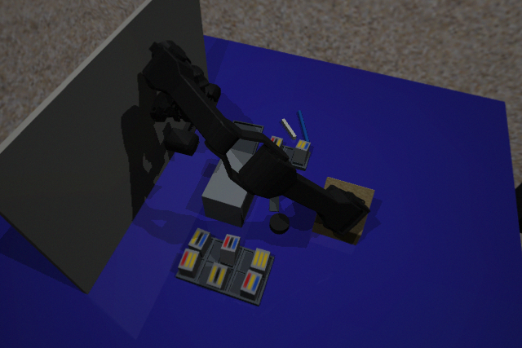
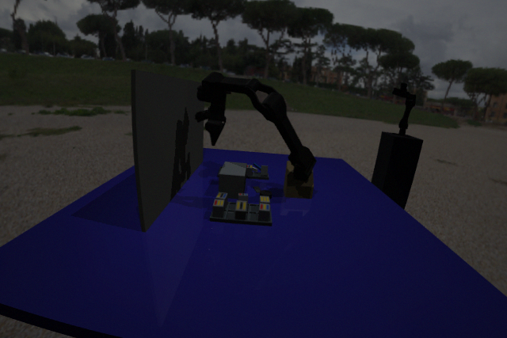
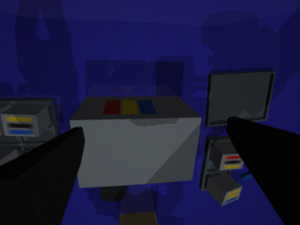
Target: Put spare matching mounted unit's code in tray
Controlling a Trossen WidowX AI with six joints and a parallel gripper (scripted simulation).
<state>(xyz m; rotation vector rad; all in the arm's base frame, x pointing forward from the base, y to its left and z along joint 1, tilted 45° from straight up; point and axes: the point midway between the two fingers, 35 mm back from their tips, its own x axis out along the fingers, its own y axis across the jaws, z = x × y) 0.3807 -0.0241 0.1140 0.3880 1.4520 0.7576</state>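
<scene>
The mounted unit [image 1: 229, 186] [image 2: 232, 183] [image 3: 136, 152] is a large grey box. In the wrist view its back carries a code [image 3: 129, 107] of red, yellow and blue stripes. A spare [image 1: 251, 282] [image 2: 264, 206] with red, yellow and blue stripes sits at the right of the near row in the front rack [image 1: 218, 290] [image 2: 240, 222]. The shallow tray [image 1: 250, 129] [image 3: 239, 98] is empty, partly behind the arm in the top view. My gripper [image 3: 157, 128] is open and empty, pointing down high above the table on the unit's back side.
A tall dark wall [image 1: 117, 138] [image 2: 163, 142] stands close by the gripper. Several other striped spares share the front rack. A smaller rack beside the tray holds two spares [image 1: 302, 151] [image 3: 227, 157]. A dark round disc [image 1: 279, 223] and two thin sticks [image 1: 289, 128] [image 1: 302, 124] lie nearby.
</scene>
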